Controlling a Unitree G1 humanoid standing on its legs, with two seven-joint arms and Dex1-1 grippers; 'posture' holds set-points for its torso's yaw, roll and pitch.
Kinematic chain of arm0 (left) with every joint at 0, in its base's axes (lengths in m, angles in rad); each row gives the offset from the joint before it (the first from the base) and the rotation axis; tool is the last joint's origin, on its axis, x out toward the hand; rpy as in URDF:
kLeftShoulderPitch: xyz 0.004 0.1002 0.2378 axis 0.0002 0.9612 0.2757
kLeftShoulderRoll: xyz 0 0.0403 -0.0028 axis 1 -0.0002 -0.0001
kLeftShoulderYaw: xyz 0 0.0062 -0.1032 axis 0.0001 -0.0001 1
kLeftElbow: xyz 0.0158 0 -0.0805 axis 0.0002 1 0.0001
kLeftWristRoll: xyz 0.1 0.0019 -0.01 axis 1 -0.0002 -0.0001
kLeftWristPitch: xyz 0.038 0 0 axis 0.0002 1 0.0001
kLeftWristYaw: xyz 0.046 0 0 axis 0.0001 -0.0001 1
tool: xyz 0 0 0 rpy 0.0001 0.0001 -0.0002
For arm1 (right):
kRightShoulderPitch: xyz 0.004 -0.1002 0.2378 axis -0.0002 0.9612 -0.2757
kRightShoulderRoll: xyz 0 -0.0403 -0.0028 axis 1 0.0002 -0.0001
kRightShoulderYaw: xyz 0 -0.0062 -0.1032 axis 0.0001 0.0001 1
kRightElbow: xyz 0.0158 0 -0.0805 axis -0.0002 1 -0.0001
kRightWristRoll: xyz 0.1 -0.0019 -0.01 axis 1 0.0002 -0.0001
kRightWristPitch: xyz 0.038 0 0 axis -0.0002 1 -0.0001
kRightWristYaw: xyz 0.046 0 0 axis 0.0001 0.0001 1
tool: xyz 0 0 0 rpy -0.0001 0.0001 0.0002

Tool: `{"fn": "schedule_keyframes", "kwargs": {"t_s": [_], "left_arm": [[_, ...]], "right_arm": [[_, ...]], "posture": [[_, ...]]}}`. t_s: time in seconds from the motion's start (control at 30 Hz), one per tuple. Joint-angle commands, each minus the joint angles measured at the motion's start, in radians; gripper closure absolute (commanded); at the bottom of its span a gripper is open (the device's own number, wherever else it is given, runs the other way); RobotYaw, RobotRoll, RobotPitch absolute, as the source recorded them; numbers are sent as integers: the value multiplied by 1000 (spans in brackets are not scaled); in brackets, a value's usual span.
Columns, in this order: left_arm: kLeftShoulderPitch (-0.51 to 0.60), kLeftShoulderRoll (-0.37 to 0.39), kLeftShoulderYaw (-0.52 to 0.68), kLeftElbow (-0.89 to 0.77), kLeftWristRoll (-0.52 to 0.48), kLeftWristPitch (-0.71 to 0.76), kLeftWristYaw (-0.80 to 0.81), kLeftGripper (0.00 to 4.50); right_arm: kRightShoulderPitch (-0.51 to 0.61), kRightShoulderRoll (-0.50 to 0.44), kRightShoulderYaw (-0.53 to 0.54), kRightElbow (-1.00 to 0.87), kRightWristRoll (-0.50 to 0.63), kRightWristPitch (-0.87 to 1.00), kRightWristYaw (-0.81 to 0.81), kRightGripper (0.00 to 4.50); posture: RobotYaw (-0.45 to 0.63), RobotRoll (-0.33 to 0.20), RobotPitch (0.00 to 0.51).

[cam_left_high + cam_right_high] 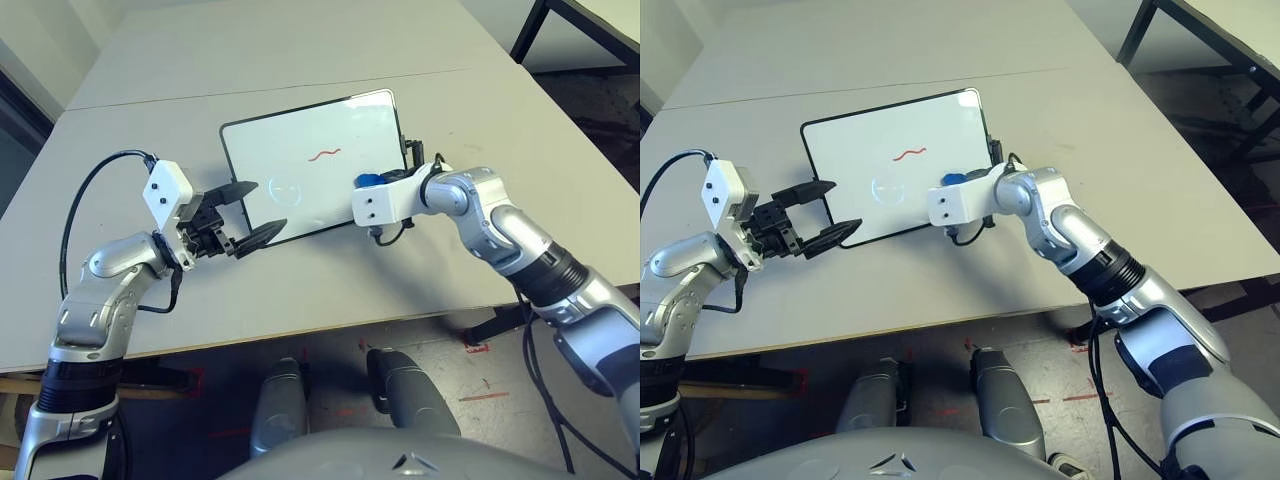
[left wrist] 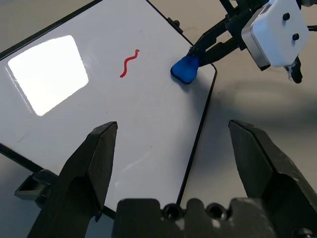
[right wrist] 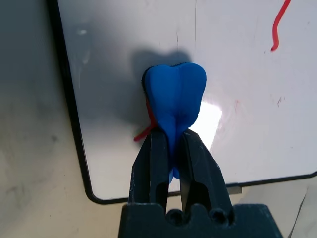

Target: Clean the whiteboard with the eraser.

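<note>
I am clamping the fingers of my right gripper on the blue eraser, squeezing its pinched middle while its broader end is bulging out past my fingertips. I am holding it over the whiteboard, near the board's right end, and whether it is touching the surface I cannot tell. My left gripper is hovering with its two fingers spread wide apart and nothing between them, by the board's left end. The whiteboard is lying at a slant on the table, its thin black frame running around the white surface. A wavy red line is showing near the middle of the board, apart from the eraser. Another red mark is peeking out from beside the eraser, next to my right fingertips. Faint reddish specks are also dotting the surface, and light is glinting off the board.
</note>
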Motion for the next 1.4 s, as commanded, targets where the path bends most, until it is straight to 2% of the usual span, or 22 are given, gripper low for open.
{"fn": "schedule_keyframes", "kwargs": {"t_s": [0.03, 0.43, 0.57, 1.4], "left_arm": [[7, 14, 10, -17, 0, 7, -3, 0], [5, 18, 10, -10, -1, 5, -9, 0], [3, 18, 8, -4, 0, 2, -11, 0], [29, 33, 33, -18, -2, 10, -8, 0]], "right_arm": [[19, -9, -5, 11, -26, -5, 10, 4393], [49, -139, -55, 71, -68, -27, 15, 4395], [59, -157, -69, 80, -70, -39, 11, 4402], [26, 78, -12, 22, -151, -45, 72, 4410]], "posture": [[-46, 0, 124], [-54, 0, 129], [-61, 0, 131], [-34, 0, 145]]}}
